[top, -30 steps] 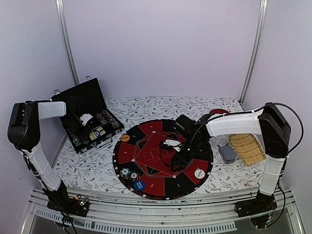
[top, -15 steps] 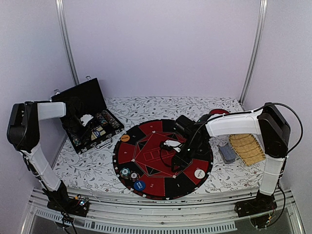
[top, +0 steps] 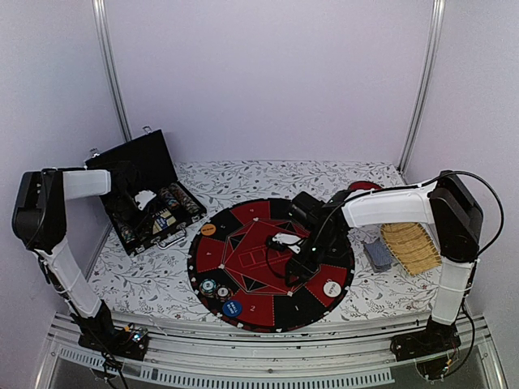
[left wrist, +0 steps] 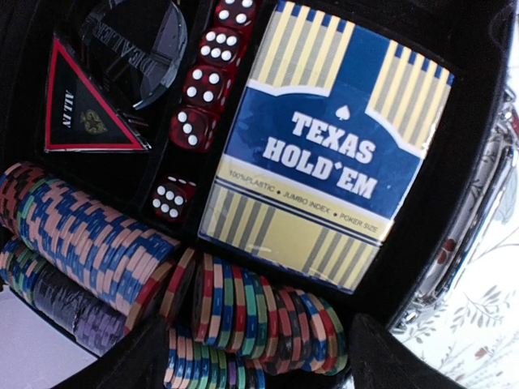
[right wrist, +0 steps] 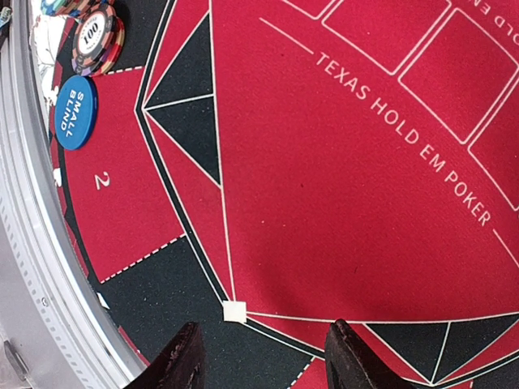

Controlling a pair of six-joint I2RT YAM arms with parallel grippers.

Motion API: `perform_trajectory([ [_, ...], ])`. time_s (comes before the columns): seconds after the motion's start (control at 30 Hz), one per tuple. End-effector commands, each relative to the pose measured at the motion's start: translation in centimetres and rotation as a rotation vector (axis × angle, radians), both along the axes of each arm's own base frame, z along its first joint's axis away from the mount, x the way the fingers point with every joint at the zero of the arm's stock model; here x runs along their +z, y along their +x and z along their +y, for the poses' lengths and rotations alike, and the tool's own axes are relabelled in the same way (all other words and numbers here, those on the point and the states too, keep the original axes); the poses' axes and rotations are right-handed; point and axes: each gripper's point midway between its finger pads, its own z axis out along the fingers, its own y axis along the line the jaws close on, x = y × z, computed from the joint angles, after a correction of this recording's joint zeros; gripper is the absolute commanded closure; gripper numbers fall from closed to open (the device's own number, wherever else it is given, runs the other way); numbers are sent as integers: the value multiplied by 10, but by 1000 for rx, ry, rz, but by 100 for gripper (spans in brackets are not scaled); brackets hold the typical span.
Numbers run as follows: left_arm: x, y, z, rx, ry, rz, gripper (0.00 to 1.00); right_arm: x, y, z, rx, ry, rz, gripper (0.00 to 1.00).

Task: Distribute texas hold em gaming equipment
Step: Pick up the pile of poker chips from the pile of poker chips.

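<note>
**Left arm.** The left jaws stand wide apart and empty inside the open black hinged case [top: 139, 158] at the left of the floral-patterned surface [top: 268, 178]. They hang directly over rows of small round striped poker chips [left wrist: 89, 243] racked on edge. A blue-and-yellow boxed card deck [left wrist: 324, 154] lies just beside those rows, with a column of translucent red dice [left wrist: 199, 89] next to it.

**Right arm.** The right jaws stand partly parted with nothing between them, low over the round red-and-black felt poker mat [right wrist: 340, 178], near its centre.

**Equipment already out.**
- On the mat, a few striped chips [top: 215, 289] and a blue round small-blind button [right wrist: 75, 112] sit at the near-left edge.
- A white button disc [top: 332, 288] sits at the near right and an orange button disc [top: 208, 229] at the left.
- A grey-blue-backed card pack [top: 377, 254] lies off the mat, beside the straw-coloured slatted mat [top: 409, 247].

**Hazards, as judged**
1. The racked chips are tightly packed. Jaws this wide may close on an uneven wad, which could fan apart and spill on the lift.
2. One finger shows close to the case wall. A descent slightly off line would likely land on the wall or the card box instead of the chip row.
3. Chips dragged against a divider could shift or tip the case, which appears unsecured.
4. The right jaws ride low, and a sideways move could snag the felt and displace the buttons already placed.
5. Both arms working over the mat together risk contact
</note>
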Motion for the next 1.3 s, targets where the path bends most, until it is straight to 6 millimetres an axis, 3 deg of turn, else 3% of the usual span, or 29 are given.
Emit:
perform_trajectory([
  [0.0,-46,-31,-4,-11,-23,157,19,-4,-2,3,18,-14,6,47],
  [0.17,-34,-27,-19,-57,-56,119,18,-3,-2,3,20,-14,6,47],
  [0.33,-24,-24,-19,-78,-38,59,34,-3,-3,4,23,-16,5,47],
  [0.5,-24,-24,-22,-76,-48,61,39,-2,-3,3,27,-19,3,47],
  [0.7,-36,-28,-22,-76,-49,102,36,-4,-4,2,28,-26,6,47],
  [0.9,-55,-25,-3,-18,30,153,34,-4,-4,1,31,-35,4,47],
  [1.0,-55,-21,3,11,31,151,35,-5,-4,1,30,-36,5,47],
  [1.1,-47,-18,-4,-2,-12,128,47,-6,-5,1,28,-37,6,47],
  [1.17,-41,-19,-11,-17,-46,119,62,-8,-4,1,23,-37,7,47],
  [1.27,-25,-16,-21,-30,-82,89,100,-9,-5,3,17,-34,13,47],
])
